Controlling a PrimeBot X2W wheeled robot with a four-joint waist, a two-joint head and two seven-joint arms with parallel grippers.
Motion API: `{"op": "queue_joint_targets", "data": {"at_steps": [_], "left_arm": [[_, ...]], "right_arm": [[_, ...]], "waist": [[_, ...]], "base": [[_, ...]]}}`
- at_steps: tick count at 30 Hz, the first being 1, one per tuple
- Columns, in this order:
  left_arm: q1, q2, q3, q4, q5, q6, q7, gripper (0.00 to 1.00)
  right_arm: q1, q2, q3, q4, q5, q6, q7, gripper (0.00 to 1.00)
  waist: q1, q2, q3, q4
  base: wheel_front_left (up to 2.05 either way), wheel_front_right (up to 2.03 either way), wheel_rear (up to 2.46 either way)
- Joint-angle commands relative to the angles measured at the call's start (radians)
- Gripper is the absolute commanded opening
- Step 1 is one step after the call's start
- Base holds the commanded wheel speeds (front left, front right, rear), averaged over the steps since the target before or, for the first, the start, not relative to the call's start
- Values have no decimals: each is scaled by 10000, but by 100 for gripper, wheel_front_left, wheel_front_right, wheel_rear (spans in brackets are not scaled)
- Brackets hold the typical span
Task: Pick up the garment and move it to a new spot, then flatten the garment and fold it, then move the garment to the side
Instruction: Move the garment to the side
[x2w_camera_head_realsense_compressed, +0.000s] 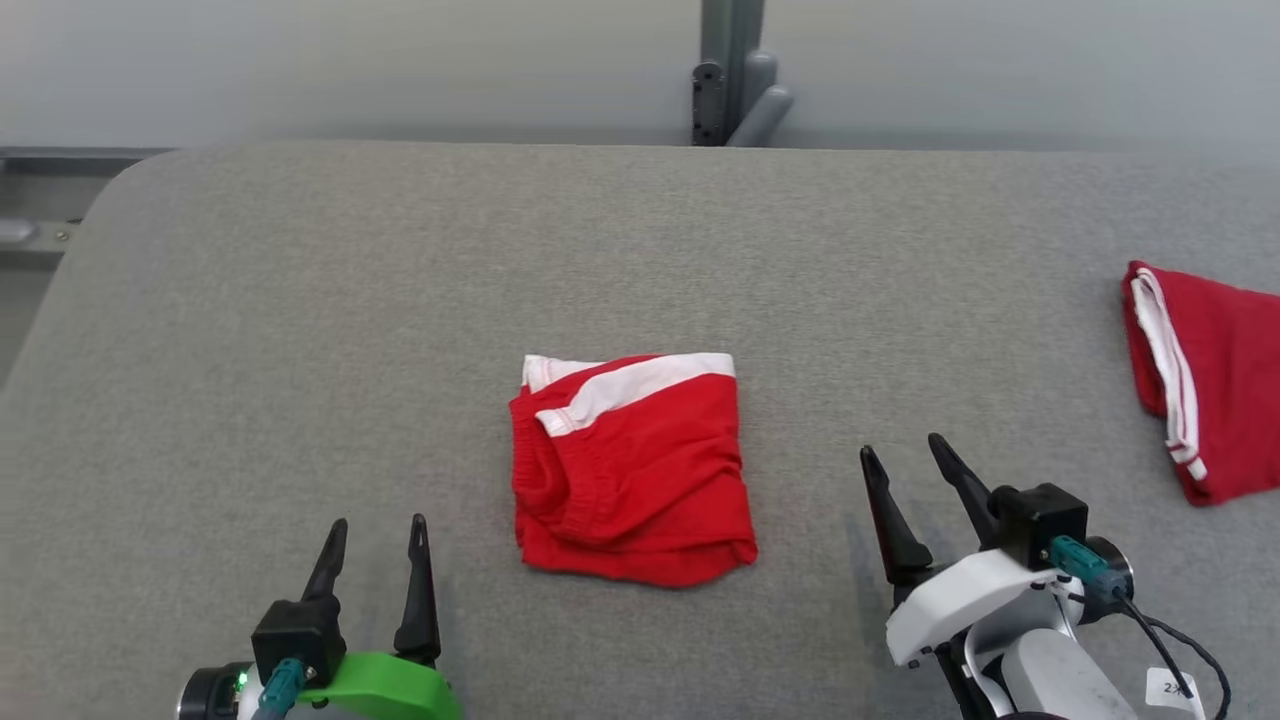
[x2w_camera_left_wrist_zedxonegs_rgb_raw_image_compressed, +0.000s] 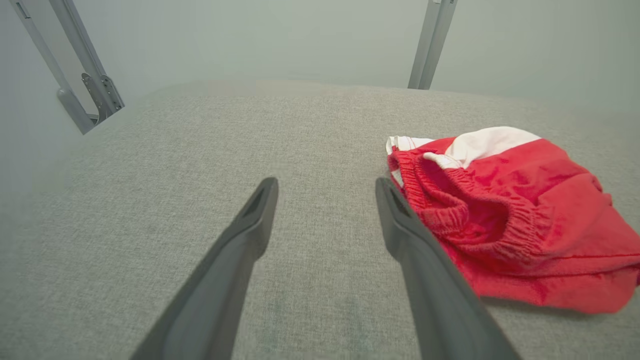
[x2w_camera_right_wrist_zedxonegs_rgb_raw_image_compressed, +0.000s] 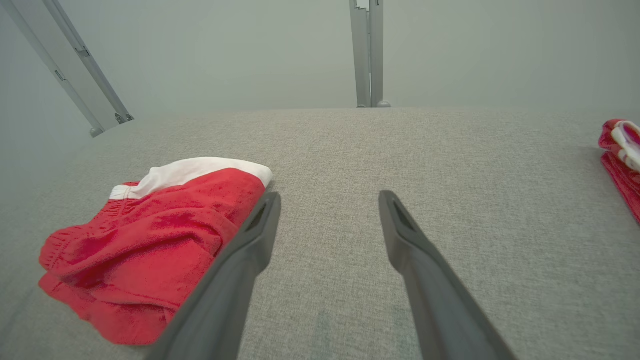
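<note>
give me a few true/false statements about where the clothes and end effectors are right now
1. The folded red garment lies between the left end effector and the right end effector. True.
2. The left end effector is shut on the folded red garment. False: it is open, holding nothing.
3. A second red garment lies on the table at the head view's right edge. True.
4. The right end effector touches the second red garment. False: bare table separates them.

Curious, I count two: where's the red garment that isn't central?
In the head view, the side garment lies far right on the table, beyond the right pincer, apart from the central garment.
</note>
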Motion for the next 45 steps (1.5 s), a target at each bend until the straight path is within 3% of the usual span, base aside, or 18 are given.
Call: {"op": "queue_joint_targets", "data": {"at_steps": [1,7,19,20,21,25,32,33,45], "left_arm": [[-39,30,-24,6,34,7,-20,100],[-28,30,-122,58,113,-53,-20,100],[-129,28,-20,-24,-160,13,-20,100],[-131,28,-17,-30,-143,19,-20,100],[-127,28,-4,-37,-131,25,-20,100],[-94,28,45,-66,-46,8,-20,100],[71,32,147,-129,114,-124,-20,100],[133,33,213,-153,108,-131,-20,100],[-299,30,-262,-246,-232,-67,-20,100]], "right_arm": [[-137,-33,143,190,84,-4,-18,100],[-539,-35,407,940,502,-4,-18,100],[-1284,-35,457,2676,1215,-3,-18,100],[-1341,-37,473,2840,1278,-4,-18,47],[-1392,-41,473,2959,1275,-4,-18,2],[-1496,-41,354,3218,1242,-4,-19,0],[-1342,-38,104,2885,1200,-10,-19,0],[-1290,-40,190,2758,1177,-10,-19,0],[-1207,-38,197,2458,801,-10,-19,0]], "waist": [[0,-1,201,1089],[0,-1,347,2347],[0,-1,734,3549],[0,-1,740,3557],[0,-1,738,3548],[0,-1,644,3282],[0,-1,288,1942],[0,-1,196,1255],[0,-1,116,-3134]], "base": [[0,0,0],[0,0,0],[0,0,0],[0,0,0],[0,0,0],[0,0,0],[0,0,0],[0,0,0],[0,0,0]]}}
